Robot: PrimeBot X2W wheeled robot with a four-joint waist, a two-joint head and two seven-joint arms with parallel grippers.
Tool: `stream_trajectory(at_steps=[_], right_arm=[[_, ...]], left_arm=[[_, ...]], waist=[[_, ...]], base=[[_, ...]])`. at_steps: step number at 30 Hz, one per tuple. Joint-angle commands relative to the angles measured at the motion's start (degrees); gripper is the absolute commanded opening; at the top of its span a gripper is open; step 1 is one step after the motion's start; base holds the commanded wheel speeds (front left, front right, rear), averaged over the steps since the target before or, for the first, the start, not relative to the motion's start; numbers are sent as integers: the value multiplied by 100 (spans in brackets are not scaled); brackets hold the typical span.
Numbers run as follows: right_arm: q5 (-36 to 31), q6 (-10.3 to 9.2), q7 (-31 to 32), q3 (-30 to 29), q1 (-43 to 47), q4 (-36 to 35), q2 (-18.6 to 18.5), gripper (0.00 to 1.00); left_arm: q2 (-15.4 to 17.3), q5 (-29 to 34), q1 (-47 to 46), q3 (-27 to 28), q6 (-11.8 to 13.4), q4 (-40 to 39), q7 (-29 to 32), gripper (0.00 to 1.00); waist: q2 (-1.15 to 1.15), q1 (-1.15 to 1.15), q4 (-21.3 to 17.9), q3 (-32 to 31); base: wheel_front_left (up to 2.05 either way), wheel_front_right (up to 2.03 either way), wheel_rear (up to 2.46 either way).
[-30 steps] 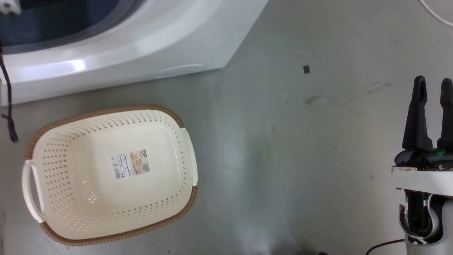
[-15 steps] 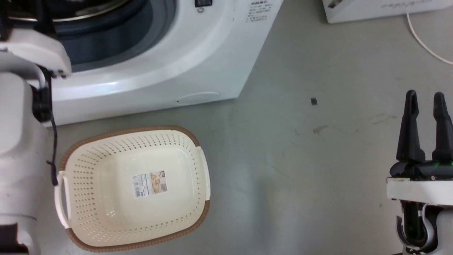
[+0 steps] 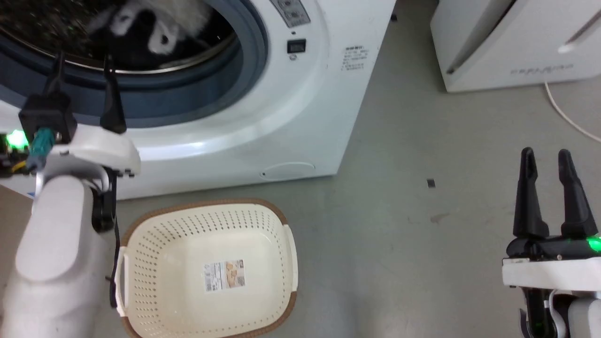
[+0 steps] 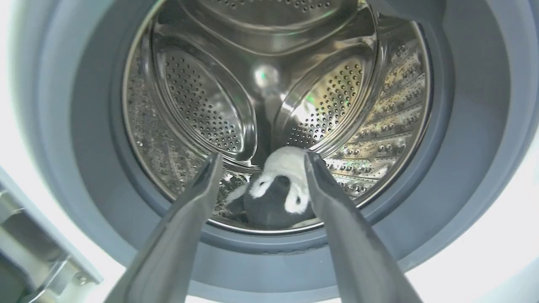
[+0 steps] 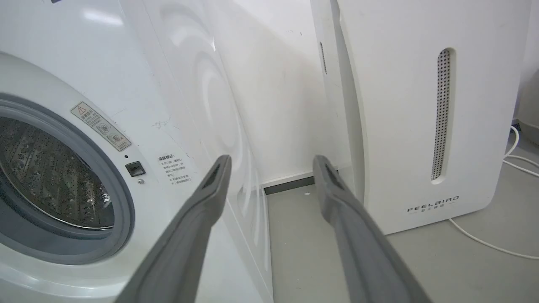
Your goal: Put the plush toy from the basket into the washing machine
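the left gripper (image 3: 83, 60) sits at the left of the head view. its two dark fingers (image 3: 112, 98) point up and away, spread wide and gripping nothing. behind them a white wrist housing (image 3: 101, 148) with a green light (image 3: 16, 139) joins a pale forearm (image 3: 51, 244), which runs down to the lower left corner. the right gripper (image 3: 545, 152) stands at the lower right, its fingers upright, spread and empty. it sits on a white wrist block (image 3: 549, 277) with a second green light (image 3: 594, 244).
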Motion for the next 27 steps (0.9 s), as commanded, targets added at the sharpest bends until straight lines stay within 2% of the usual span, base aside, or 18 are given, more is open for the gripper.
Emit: stream_trajectory(at_steps=[1,4,14,21,27], right_arm=[[-64,-4,-26,32,106,3,-7,100],[-99,-4,-26,26,219,19,-7,100],[-235,-4,-26,-39,686,50,-7,100],[-262,-4,-26,-76,935,95,-7,100],[-292,-4,-26,-65,1110,120,-7,100]], left_arm=[[-43,41,261,101,3,-124,-30,100],[-111,113,615,195,-48,-335,-30,100],[-629,506,1865,343,-130,-1240,-30,100],[-859,752,2665,382,-102,-1652,-30,100],[-1035,724,3268,594,-98,-1960,-30,100]], waist=[[0,0,94,-246],[0,0,143,-460],[0,0,478,-1156],[0,0,633,-1471],[0,0,734,-1710]], base=[[0,0,0],[0,0,0],[0,0,0],[0,0,0],[0,0,0]])
